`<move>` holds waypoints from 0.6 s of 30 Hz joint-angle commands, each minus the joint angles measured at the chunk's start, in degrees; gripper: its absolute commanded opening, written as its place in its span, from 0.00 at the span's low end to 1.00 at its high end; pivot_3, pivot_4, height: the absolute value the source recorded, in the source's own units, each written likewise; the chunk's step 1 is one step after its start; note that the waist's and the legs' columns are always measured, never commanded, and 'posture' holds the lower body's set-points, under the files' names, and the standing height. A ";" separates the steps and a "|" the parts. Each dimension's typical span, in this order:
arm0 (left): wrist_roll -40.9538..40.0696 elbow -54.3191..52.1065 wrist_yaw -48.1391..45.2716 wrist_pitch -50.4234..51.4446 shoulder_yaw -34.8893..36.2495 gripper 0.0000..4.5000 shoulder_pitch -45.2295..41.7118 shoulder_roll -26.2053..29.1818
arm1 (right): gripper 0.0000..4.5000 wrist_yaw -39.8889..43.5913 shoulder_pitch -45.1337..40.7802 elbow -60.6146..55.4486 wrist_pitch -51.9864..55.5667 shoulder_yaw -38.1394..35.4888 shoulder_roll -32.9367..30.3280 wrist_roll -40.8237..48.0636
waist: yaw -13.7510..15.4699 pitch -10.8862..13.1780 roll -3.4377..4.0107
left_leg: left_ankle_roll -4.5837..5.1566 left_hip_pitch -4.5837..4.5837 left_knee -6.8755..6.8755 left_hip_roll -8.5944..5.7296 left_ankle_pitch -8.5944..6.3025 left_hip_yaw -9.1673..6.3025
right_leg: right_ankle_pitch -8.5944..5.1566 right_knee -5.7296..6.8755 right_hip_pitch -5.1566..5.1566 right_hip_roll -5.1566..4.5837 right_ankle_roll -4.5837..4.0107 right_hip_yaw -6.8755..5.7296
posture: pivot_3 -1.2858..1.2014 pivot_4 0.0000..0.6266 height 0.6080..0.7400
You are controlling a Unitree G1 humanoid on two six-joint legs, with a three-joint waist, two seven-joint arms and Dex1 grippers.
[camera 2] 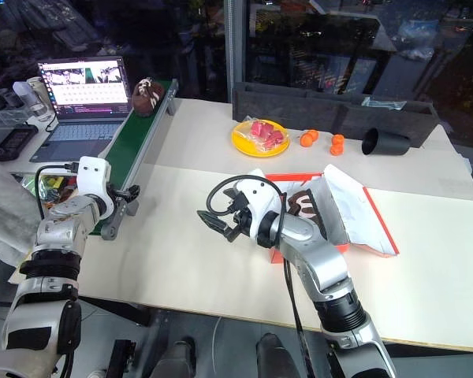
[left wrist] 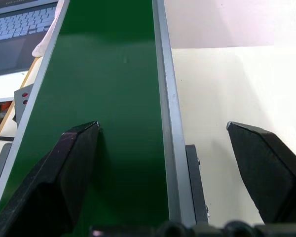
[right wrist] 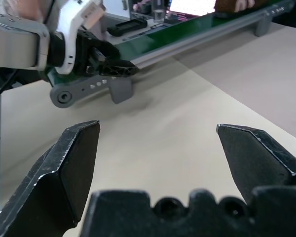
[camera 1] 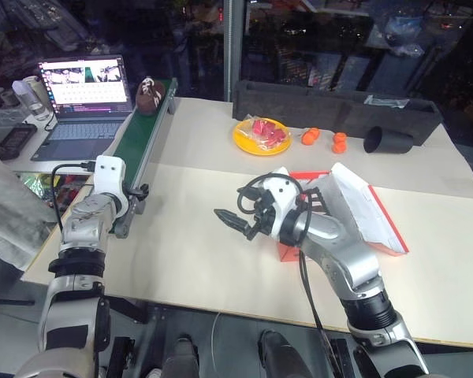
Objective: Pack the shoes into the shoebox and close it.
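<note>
One dark brown fuzzy shoe (camera 1: 148, 96) stands at the far end of the green conveyor belt (camera 1: 146, 138). The other shoe (camera 2: 303, 203) lies inside the orange-red shoebox (camera 1: 361, 206), whose white-lined lid is flapped open to the right. My left gripper (camera 1: 138, 193) is open at the near end of the belt, its fingers (left wrist: 69, 163) straddling the belt's right rail. Left of the box, my right gripper (camera 1: 235, 220) hangs open and empty above the table, pointing toward the left gripper (right wrist: 113, 69).
An open laptop (camera 1: 83, 98) sits left of the belt. At the back are a long black tray (camera 1: 331, 106), a yellow plate (camera 1: 262, 135) of red pieces, small orange items (camera 1: 310, 135) and a tipped black cup (camera 1: 388, 142). A person's sleeve (camera 1: 4, 213) is at far left.
</note>
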 commanded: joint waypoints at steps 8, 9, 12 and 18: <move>0.38 2.80 4.09 -3.29 2.29 0.99 -2.83 1.78 | 1.00 -2.20 0.30 -2.65 0.86 -2.34 0.55 0.31 | -0.01 0.00 0.00 | 0.00 0.00 0.00 0.00 0.00 0.00 | 0.00 0.00 0.00 0.00 0.00 0.00 | 0.52 0.24 1.00; 0.40 3.31 4.55 -3.44 2.51 0.99 -3.02 1.88 | 1.00 -2.42 0.36 -2.69 0.95 -2.39 0.63 0.30 | 0.00 0.00 0.00 | 0.00 0.00 0.00 0.00 0.00 0.00 | 0.00 0.00 0.00 0.00 0.00 0.00 | 0.52 0.24 1.00; -0.11 4.10 4.53 -3.54 2.89 0.99 -3.47 1.89 | 1.00 -2.91 0.51 -2.92 1.22 -2.43 0.80 0.43 | 0.01 0.00 0.00 | 0.00 0.00 0.01 0.00 0.00 0.00 | 0.00 0.00 0.00 0.00 0.00 0.00 | 0.52 0.24 1.00; 0.41 3.97 3.96 -3.56 2.29 0.99 -3.45 2.09 | 1.00 -3.70 0.82 -3.41 1.66 -2.50 1.08 0.65 | -0.01 0.00 0.00 | 0.00 0.00 0.00 0.00 0.00 0.00 | 0.00 0.00 0.00 0.00 0.00 0.00 | 0.52 0.24 1.00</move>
